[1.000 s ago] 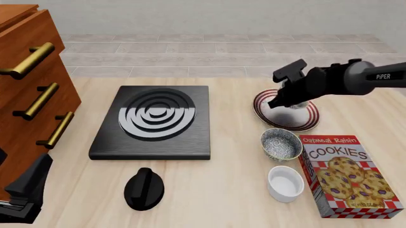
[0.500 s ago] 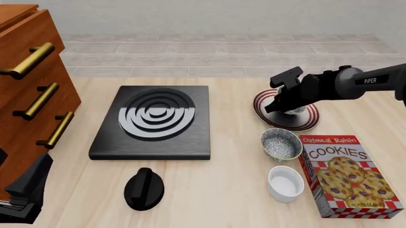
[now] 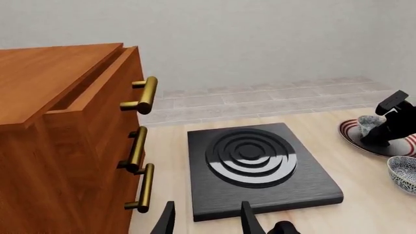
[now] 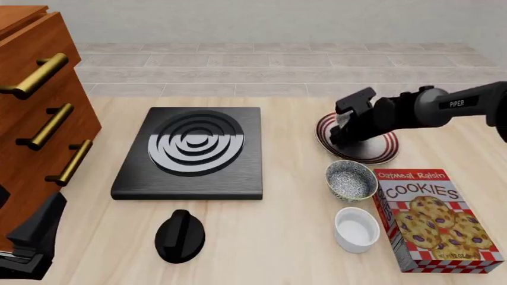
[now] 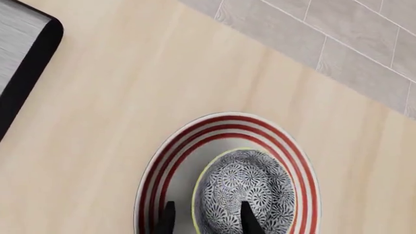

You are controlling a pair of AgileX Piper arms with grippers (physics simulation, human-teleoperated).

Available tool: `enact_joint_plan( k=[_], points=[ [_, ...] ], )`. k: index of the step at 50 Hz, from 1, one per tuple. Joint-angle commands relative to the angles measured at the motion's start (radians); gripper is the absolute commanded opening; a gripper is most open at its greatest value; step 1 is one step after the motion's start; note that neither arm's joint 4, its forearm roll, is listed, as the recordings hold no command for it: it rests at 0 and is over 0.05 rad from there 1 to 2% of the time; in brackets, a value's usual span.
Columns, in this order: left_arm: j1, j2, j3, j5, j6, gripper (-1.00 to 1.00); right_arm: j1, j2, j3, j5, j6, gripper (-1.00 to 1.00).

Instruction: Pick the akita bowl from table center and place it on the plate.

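The akita bowl (image 5: 244,195), speckled grey-white inside with a pale rim, sits inside the plate (image 5: 153,187), a white plate with red-brown rim stripes. My right gripper (image 5: 206,214) is open and straddles the bowl's rim, one finger outside it and one inside. In the front view the right gripper (image 4: 345,133) hangs low over the plate (image 4: 380,153) and hides the bowl. The left wrist view shows the bowl (image 3: 366,124) on the plate (image 3: 354,139) beside that gripper. My left gripper (image 3: 206,217) is open and holds nothing, near the table's front left.
A second speckled bowl (image 4: 351,180) stands just in front of the plate, then a white ramekin (image 4: 357,228) and a cookie box (image 4: 436,219). The black stove plate (image 4: 190,151), its knob (image 4: 180,236) and a wooden drawer cabinet (image 4: 40,107) fill the left half.
My right gripper has sunk lower and slightly left onto the plate, bringing the bowl down with it. The left arm has not moved.
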Motion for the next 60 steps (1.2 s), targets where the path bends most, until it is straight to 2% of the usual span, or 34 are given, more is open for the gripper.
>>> enact_joint_plan(
  k=[1, 19, 29, 53, 60],
  points=[
    [0.000, 0.000, -0.001, 0.000, 0.000, 1.00, -0.003, 0.011, 0.006, -0.004, -0.006, 1.00],
    [-0.001, -0.001, -0.003, 0.003, -0.002, 1.00, 0.012, -0.057, 0.021, 0.016, -0.035, 1.00],
    [-0.005, -0.001, -0.001, 0.002, 0.000, 1.00, 0.018, -0.142, 0.060, 0.031, -0.077, 1.00],
    [-0.006, -0.001, 0.001, 0.003, 0.002, 1.00, 0.020, -0.355, 0.241, -0.006, -0.153, 1.00],
    [-0.006, -0.002, 0.002, 0.003, 0.003, 1.00, 0.036, -0.431, 0.273, -0.001, -0.156, 1.00]
  ],
)
